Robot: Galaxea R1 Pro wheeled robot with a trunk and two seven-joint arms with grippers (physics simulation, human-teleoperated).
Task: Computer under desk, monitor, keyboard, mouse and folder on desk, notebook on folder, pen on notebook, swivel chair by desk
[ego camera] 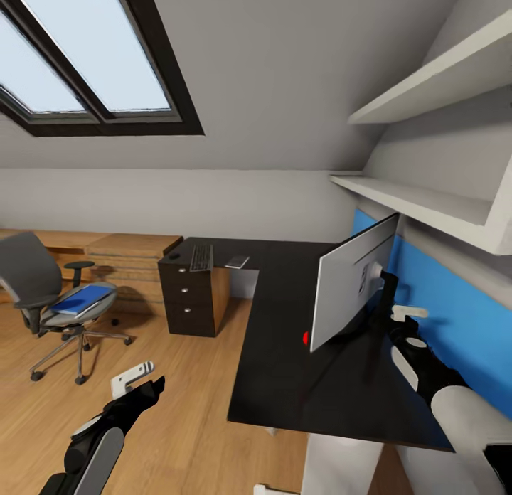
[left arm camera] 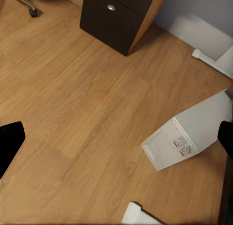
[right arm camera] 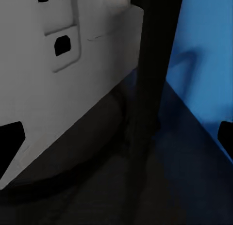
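Evenly bright, with soft daylight from the skylight (ego camera: 92,61) high at the head view's left. No glare on the wooden floor (ego camera: 185,410), merely a mild sheen. Glossy black desk (ego camera: 284,381) top dimly mirroring the monitor (ego camera: 348,281), a red object partly hidden behind its lower corner. Soft, faint shadows under the swivel chair (ego camera: 57,296). Wide-angle stretching toward the head view's edges. Dimmer and slightly soft in the right wrist view, with a blurred shadow on the blue wall (right arm camera: 204,65). Sharp floor grain in the left wrist view.

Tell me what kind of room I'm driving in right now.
Likely an attic bedroom used as a home office: a skylight in the sloped ceiling, an L-shaped desk with a monitor, and a swivel chair.
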